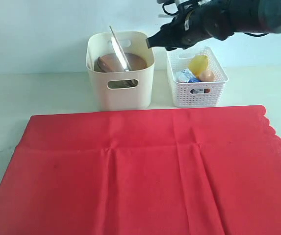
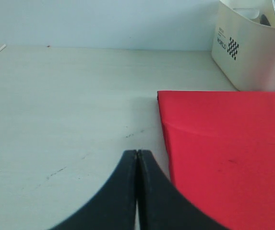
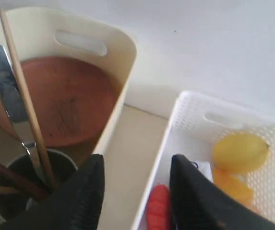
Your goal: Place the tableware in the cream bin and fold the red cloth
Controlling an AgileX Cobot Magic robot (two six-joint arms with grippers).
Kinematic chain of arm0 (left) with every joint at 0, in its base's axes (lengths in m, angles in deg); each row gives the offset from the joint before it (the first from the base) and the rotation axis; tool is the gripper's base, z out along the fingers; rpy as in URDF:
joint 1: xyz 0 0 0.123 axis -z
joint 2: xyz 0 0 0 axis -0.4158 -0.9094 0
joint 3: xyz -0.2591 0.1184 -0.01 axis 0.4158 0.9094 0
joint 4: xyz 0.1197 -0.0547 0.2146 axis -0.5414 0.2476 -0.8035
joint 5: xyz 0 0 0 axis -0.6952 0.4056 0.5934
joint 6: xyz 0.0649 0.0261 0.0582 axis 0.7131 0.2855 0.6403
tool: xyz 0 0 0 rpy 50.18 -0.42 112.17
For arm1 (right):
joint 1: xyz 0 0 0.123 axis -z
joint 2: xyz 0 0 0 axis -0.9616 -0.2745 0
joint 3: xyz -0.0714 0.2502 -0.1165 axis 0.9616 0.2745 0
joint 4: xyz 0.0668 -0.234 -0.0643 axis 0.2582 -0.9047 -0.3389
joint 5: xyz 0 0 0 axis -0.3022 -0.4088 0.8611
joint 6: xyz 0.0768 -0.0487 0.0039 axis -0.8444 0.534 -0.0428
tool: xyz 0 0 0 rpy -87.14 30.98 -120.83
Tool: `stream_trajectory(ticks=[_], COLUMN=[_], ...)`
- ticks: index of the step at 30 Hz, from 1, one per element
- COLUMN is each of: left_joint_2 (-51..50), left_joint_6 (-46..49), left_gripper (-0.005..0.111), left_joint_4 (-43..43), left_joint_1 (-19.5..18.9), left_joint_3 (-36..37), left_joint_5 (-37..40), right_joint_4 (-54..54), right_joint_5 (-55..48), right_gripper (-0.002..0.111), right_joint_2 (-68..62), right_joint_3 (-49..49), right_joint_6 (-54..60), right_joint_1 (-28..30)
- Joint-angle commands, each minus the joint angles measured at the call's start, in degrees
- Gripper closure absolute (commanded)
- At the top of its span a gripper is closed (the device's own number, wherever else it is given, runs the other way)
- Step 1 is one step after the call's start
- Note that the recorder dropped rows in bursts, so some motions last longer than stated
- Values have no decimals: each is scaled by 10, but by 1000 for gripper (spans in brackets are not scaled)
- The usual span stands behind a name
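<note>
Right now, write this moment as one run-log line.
plate, knife, steel cup: in cream bin | red cloth: flat, unfolded | left gripper: shut, beside cloth | right gripper: open, above bin rim

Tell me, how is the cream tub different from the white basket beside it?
The cream bin is taller, with smooth solid walls; the white basket is lower, with lattice walls. The cream bin holds tableware such as a brown plate; the white basket holds food, including a lemon and an egg. Both are open-topped, have cut-out handles and stand behind the red cloth.
</note>
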Motion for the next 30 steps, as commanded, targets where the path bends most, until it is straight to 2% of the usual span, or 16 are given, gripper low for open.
stream_trajectory(ticks=[1, 8, 17, 24, 30], left_joint_2=[4, 4, 4, 4, 4], left_joint_6=[2, 2, 2, 2, 2], left_gripper=[107, 107, 107, 107, 107], left_joint_4=[0, 0, 0, 0, 0], left_joint_1=[0, 0, 0, 0, 0], left_joint_3=[2, 2, 2, 2, 2], left_joint_5=[-7, -7, -7, -7, -7], right_joint_4=[11, 10, 5, 8, 6], right_joint_5=[-93, -158, -142, -162, -257], right_gripper=[65, 65, 65, 65, 65], right_joint_2=[25, 53, 141, 233, 320], right_joint_3=[-1, 35, 158, 211, 216], right_joint_6=[-3, 7, 7, 7, 60], right_joint_1=[0, 0, 0, 0, 0])
